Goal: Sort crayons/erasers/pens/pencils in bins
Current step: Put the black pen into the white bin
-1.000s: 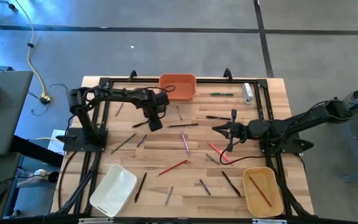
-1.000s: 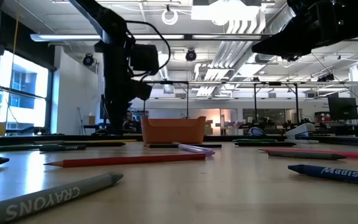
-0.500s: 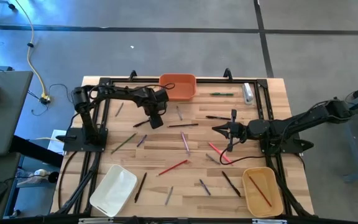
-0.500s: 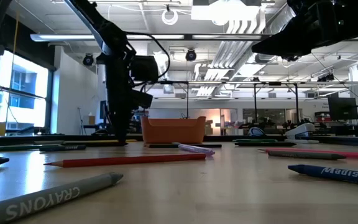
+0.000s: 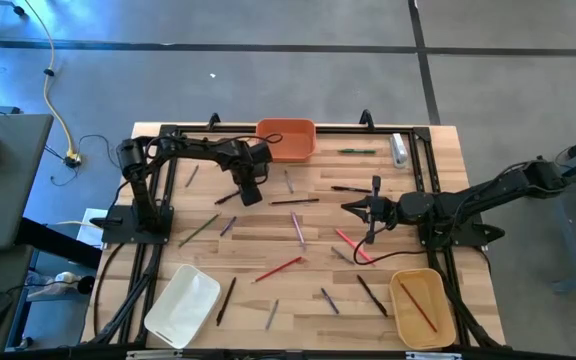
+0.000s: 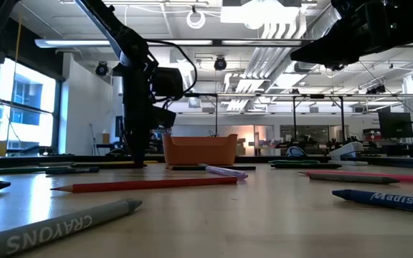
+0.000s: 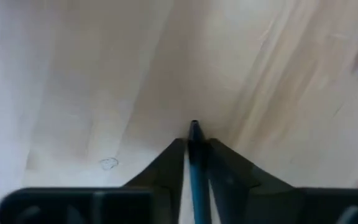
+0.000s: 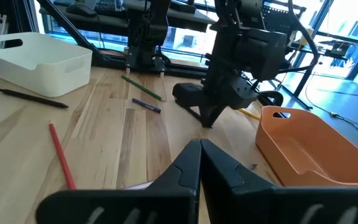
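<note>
From above, the left gripper [image 5: 245, 194] points down at the wooden surface [image 5: 298, 300] just in front of the orange bin [image 5: 286, 139], which sits at the middle of the far edge. The white bin [image 5: 182, 305] lies at the near left corner and the tan-yellow bin [image 5: 421, 307], with a red stick in it, at the near right corner. Crayons, pens and pencils [image 5: 279, 268] lie scattered over the middle of the surface, with a green one [image 5: 357, 151] near the far edge and a stubby clear-and-white tube [image 5: 398, 149] by the far right corner. The right gripper [image 5: 350, 208] hangs over the right half of the surface, above a pink stick [image 5: 347, 241].

At surface level, the left gripper [image 6: 136, 159] reaches down to the wood beside the orange bin [image 6: 200, 150]. A red pencil [image 6: 145, 185], a grey crayon [image 6: 56, 224] and a blue crayon [image 6: 383, 198] lie nearest the near edge.

In the left wrist view, the left gripper [image 7: 194, 144] has its two dark fingers [image 7: 169, 163] drawn in on a thin dark pencil [image 7: 194, 158], its tip pointing at the wood; they pinch it from both sides.

In the right wrist view, the right gripper [image 8: 199, 147] has its fingers pressed together with nothing between them. Beyond it stand the left arm [image 8: 235, 56], the orange bin [image 8: 309, 149] and the white bin [image 8: 33, 61]; a red stick [image 8: 60, 154], a black one [image 8: 32, 97] and a green one [image 8: 140, 87] lie on the surface between.
</note>
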{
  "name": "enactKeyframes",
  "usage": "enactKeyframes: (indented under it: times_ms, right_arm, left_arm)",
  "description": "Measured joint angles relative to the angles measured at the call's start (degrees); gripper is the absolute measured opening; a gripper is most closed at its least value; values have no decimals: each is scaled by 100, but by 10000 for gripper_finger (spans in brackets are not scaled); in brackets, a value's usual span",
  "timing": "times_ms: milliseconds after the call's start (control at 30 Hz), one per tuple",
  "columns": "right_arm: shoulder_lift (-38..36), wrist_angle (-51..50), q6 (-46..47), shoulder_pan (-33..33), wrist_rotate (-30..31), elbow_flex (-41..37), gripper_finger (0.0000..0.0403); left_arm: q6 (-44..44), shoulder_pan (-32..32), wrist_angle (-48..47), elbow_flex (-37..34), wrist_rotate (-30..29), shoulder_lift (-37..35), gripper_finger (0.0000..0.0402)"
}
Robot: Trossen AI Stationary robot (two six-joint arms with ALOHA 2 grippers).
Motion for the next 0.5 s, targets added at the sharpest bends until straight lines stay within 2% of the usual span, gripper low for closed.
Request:
enactKeyframes:
  times_ms: [100,367,500]
  right_arm:
    - [0,1,0,-1,-1,0,0]
    - [0,1,0,-1,0,0,0]
    - [-1,1,0,0,2,0,0]
  left_arm:
    - [32,-64,-2,2,-1,-2,12]
    - [-44,-176,-437,462,-33,83,8]
    - [-303,-308,-448,721,399,63,6]
